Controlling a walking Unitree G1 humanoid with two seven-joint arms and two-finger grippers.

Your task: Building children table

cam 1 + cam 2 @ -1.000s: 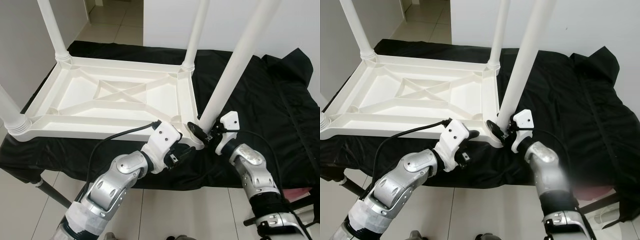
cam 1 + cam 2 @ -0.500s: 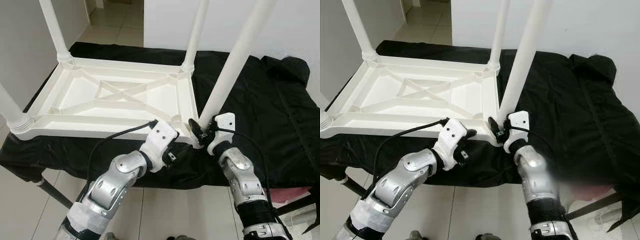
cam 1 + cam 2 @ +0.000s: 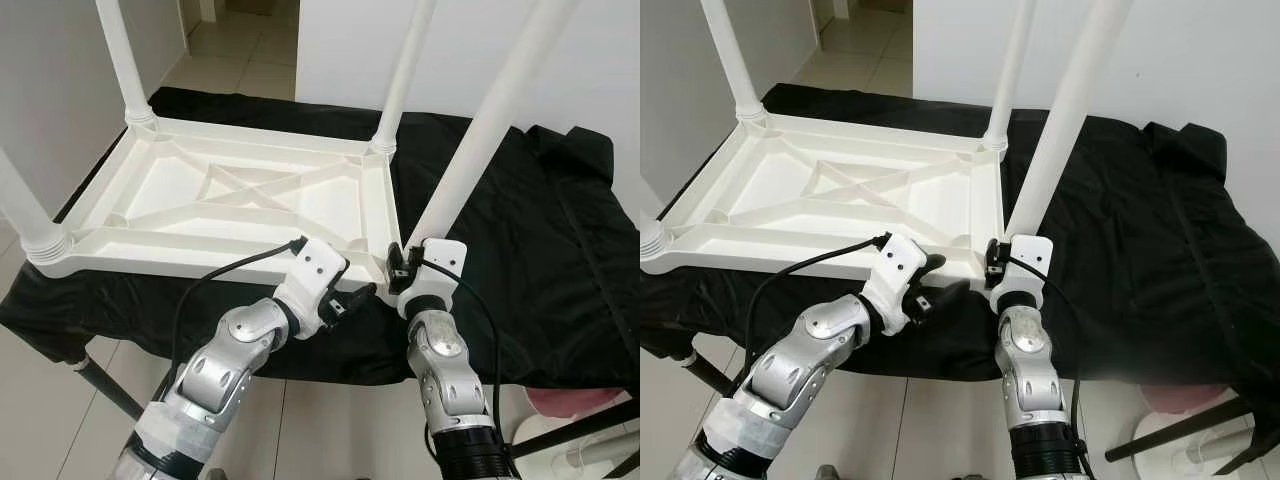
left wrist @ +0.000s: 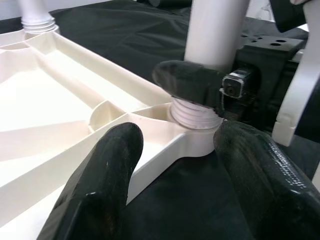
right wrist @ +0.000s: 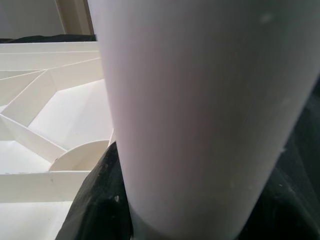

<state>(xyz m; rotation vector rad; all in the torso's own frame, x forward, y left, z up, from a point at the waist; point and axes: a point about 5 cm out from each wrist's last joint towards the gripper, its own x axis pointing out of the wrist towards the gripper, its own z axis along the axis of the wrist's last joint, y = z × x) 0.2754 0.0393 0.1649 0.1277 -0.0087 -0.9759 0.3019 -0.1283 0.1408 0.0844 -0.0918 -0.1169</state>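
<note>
Four white legs stick straight up from the children's table (image 3: 230, 205), which lies upside down on a black cloth (image 3: 520, 250) covering some low platform. Its long axis runs left to right across the robot's view, ribbed underside facing up with an X brace in the middle. Pale tile floor (image 3: 240, 60) behind, white wall (image 3: 590, 70) on the right, and a doorway further back.

Two far legs sit in their corner sockets, and the near-left one is screwed into its ribbed collar at the left edge. The near-right leg (image 3: 480, 130) is the one being worked on: it leans a bit to the right as it rises, with its base at the near-right corner socket (image 4: 196, 116), threads visible in the left wrist view.

Right gripper (image 3: 400, 272) is clamped around the bottom of that leg, right at the socket; its wrist camera is pretty much staring into the white tube. Left gripper (image 4: 175, 165) sits just in front of the same corner, its fingers (image 4: 107, 175) spread apart with the table's edge between them, not clearly touching it. Both silver arms reach in from the near edge of the cloth.
</note>
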